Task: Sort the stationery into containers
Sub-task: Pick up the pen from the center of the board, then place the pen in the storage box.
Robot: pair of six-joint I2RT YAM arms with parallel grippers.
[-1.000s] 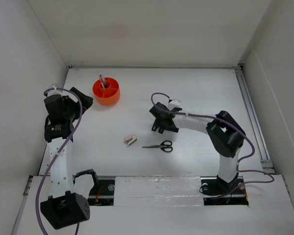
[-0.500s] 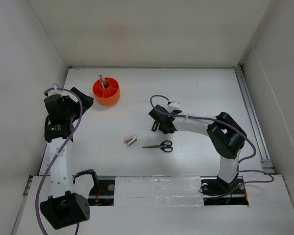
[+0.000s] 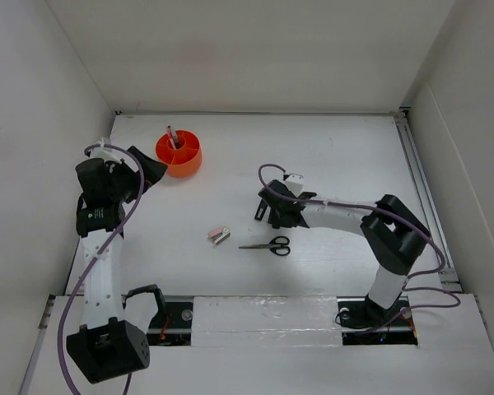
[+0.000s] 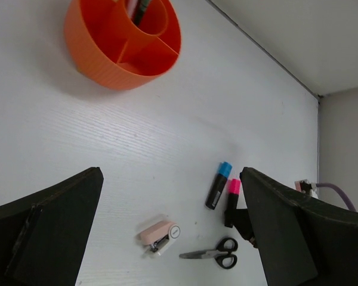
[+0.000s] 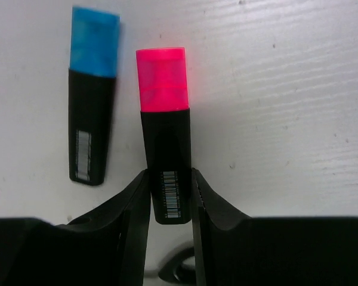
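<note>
The pink-capped black highlighter [image 5: 165, 149] lies on the white table, and my right gripper [image 5: 169, 185] is shut on its rear end, a finger pressed against each side. Just left of it lies the blue-capped highlighter [image 5: 92, 95], untouched. In the top view the right gripper [image 3: 273, 212] is low over the table's middle. My left gripper [image 4: 170, 173] stands wide open with nothing in it, raised near the orange tub [image 3: 179, 154]. The divided tub [image 4: 101, 68] has pens [image 3: 172, 136] upright in one compartment.
A beige-silver stapler [image 3: 221, 236] and black-handled scissors [image 3: 269, 244] lie near the front, just below the right gripper. Both also show in the left wrist view, the stapler [image 4: 158, 235] left of the scissors [image 4: 212, 253]. White walls enclose the table.
The right gripper's fingers have closed onto the pink-capped highlighter, and that arm has shifted slightly. The left gripper has turned a little towards the tub.
</note>
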